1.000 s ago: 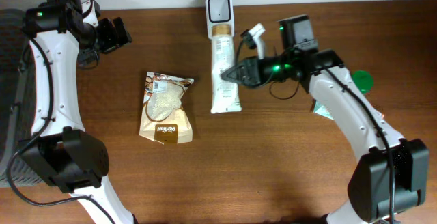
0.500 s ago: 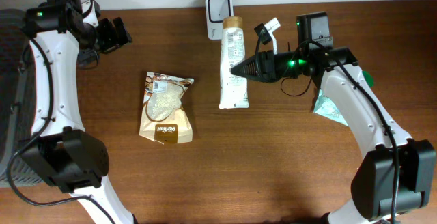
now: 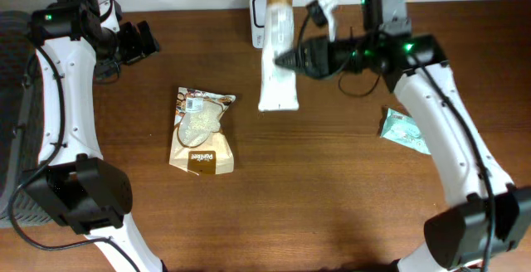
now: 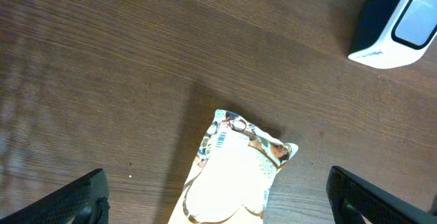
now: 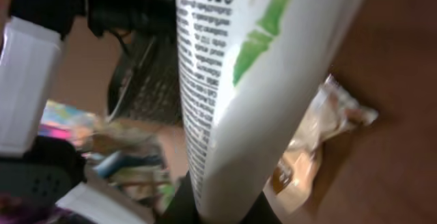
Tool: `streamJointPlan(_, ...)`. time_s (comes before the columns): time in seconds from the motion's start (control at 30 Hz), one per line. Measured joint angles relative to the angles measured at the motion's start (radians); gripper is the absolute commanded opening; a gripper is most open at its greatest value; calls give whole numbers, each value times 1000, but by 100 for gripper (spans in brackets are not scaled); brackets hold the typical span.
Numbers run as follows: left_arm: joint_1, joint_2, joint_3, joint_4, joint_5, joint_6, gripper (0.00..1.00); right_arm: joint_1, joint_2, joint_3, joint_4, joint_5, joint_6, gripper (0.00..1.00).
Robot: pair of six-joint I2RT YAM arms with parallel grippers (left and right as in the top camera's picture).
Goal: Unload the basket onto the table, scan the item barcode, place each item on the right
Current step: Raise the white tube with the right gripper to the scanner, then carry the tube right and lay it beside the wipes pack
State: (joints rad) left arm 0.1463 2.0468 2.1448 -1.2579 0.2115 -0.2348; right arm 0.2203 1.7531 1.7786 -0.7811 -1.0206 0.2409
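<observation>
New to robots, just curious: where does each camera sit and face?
Overhead: above table, facing down; left arm, right arm, right gripper holding tube.
Left wrist: on left arm, facing down at bag, scanner; left gripper open.
Right wrist: on right arm, facing along tube; fingers at bottom.
Overhead and left wrist share bag and scanner.

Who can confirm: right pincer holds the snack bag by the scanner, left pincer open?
Wrong item: overhead shows the right pincer holding the tube, not the bag, which lies on the table. The scanner and open left pincer are right.
</observation>
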Motion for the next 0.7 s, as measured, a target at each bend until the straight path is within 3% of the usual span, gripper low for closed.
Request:
streamJointPlan(0.13, 0, 0, 0, 0, 0, 0, 99, 45, -6, 82, 1, 242, -64, 4)
streamJointPlan(0.3, 0, 0, 0, 0, 0, 0, 99, 187, 24, 82, 137, 803, -259, 4)
streamJointPlan(0.47, 0, 0, 0, 0, 0, 0, 99, 263, 154, 84, 365, 1191, -488, 4)
streamJointPlan(0.7, 0, 0, 0, 0, 0, 0, 99, 264, 426, 82, 773, 1501, -887, 4)
